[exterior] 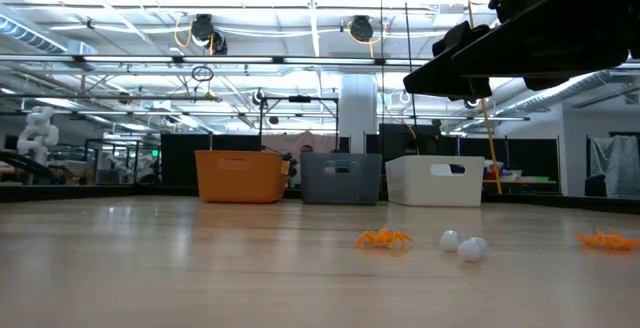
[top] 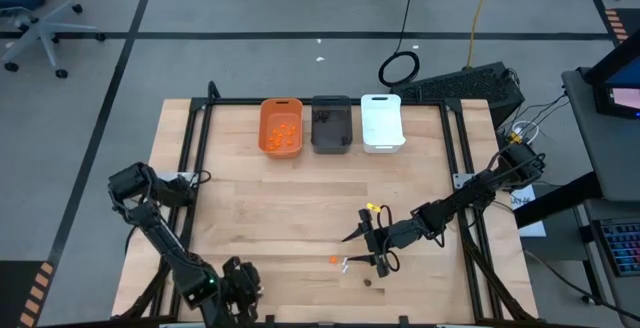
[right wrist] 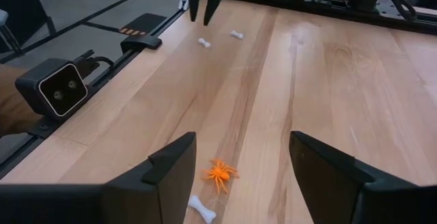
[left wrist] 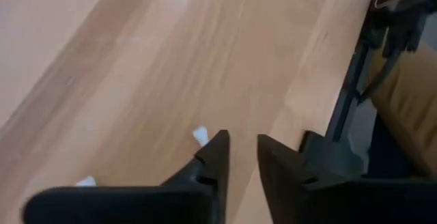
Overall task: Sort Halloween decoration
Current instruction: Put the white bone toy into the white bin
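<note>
**Right gripper parked over an orange spider, left one down by the near edge**

So in the overhead shot the right gripper [top: 372, 246] sits low and a bit right of centre on the wooden surface [top: 260, 208], arm reaching in from the right side. Its fingers are spread wide with nothing between them. In the right wrist view you can see them standing apart with a little orange spider [right wrist: 218, 173] lying on the wood between them, and a small white bone [right wrist: 203, 209] just beside it toward the bottom of the frame. Two more white bones [right wrist: 220, 39] lie further off near the top of that picture, right by the other arm's fingertips.

The left gripper [top: 243, 286] is at the bottom edge of the overhead frame, left of centre. Its fingers [left wrist: 217, 157] are only slightly apart, a narrow gap, not holding anything. A white piece [left wrist: 200, 136] lies on the wood just past the tips.

From above, the orange piece [top: 333, 260] lies just left of the right gripper, and a tiny dark lump [top: 366, 281] below it.

The three bins are lined up at the top of the surface: orange bin [top: 281, 126] with orange pieces in it, dark grey bin [top: 331, 124], white bin [top: 382, 122].
</note>
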Tool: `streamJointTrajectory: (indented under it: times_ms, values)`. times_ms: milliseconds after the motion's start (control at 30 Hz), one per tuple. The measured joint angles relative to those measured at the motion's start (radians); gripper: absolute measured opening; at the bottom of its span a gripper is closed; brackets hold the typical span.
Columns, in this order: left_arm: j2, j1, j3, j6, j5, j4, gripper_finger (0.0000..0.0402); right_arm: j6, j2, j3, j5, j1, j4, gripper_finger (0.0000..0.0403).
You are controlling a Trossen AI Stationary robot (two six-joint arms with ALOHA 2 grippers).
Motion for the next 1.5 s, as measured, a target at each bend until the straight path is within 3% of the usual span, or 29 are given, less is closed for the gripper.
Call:
streamJointTrajectory:
  times_ms: [233,633,800,1033,1300,1500]
  values:
    - [0.051,-0.004,0.002,-0.002,-0.027,-0.005,0.0122,0.049,0.000,0.000,0.000,0.004,-0.015,0.0219]
    - [0.104,-0.002,0.003,-0.042,0.032,-0.015,0.0121,0.049,0.000,0.000,0.000,0.014,-0.019,0.0219]
    - [0.115,-0.002,0.004,-0.032,0.030,-0.014,0.0091,0.046,0.000,0.000,0.000,0.014,-0.019,0.0219]
    - [0.121,0.002,0.003,0.159,-0.022,0.021,0.0009,0.045,0.000,0.000,0.000,0.014,-0.019,0.0219]
    - [0.125,0.097,0.000,0.407,-0.162,0.016,0.0003,0.045,0.000,0.000,0.000,0.014,-0.018,0.0219]
    - [0.116,0.186,0.000,0.524,-0.182,0.044,0.0002,0.045,0.000,0.000,0.000,0.014,-0.018,0.0219]
